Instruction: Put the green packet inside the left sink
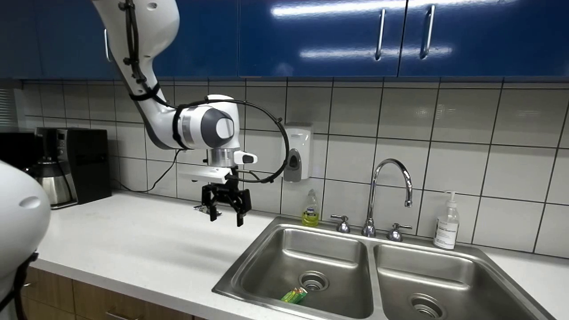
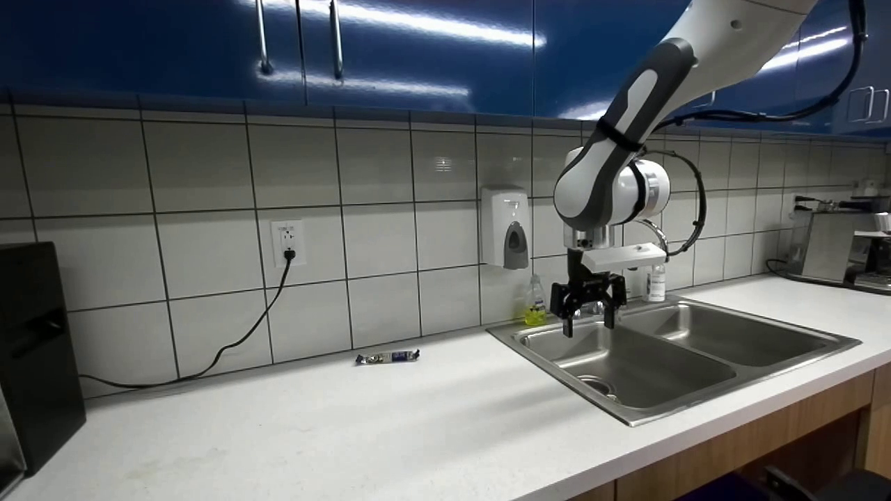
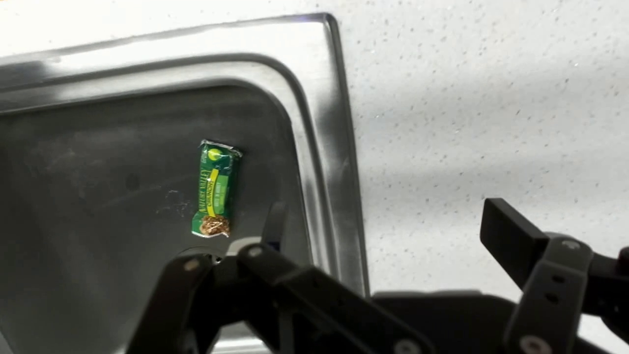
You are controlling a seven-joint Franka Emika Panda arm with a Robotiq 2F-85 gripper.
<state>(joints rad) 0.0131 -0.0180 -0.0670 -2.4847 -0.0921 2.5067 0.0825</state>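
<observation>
The green packet (image 1: 294,295) lies on the floor of the left sink (image 1: 324,240), just beside the drain (image 1: 314,281) and at about eight o'clock from it in an exterior view. The placing therefore looks complete, and the main danger is undoing it. The claw (image 1: 227,218) hangs in the air, its fingers spread with nothing between them.

Should it descend needlessly, the likeliest fault is a knock on the left sink's rim: in the wrist view one fingertip shows over the left sink, while its partner, at three o'clock from it, shows over the worktop (image 3: 432,123). A misjudged descent could also nudge the light-looking green packet across the drain, where its crimped end might catch.

In an exterior view, a low swing towards three o'clock risks toppling the dish-soap bottle (image 1: 310,211) or striking the faucet (image 1: 372,202). The looping cable (image 1: 287,146) sits in front of the wall dispenser (image 1: 299,151) there; whether it is near enough to snag cannot be told. The wrapped bar (image 2: 387,357), at nine o'clock from the left sink in an exterior view, could be mistaken for the target.
</observation>
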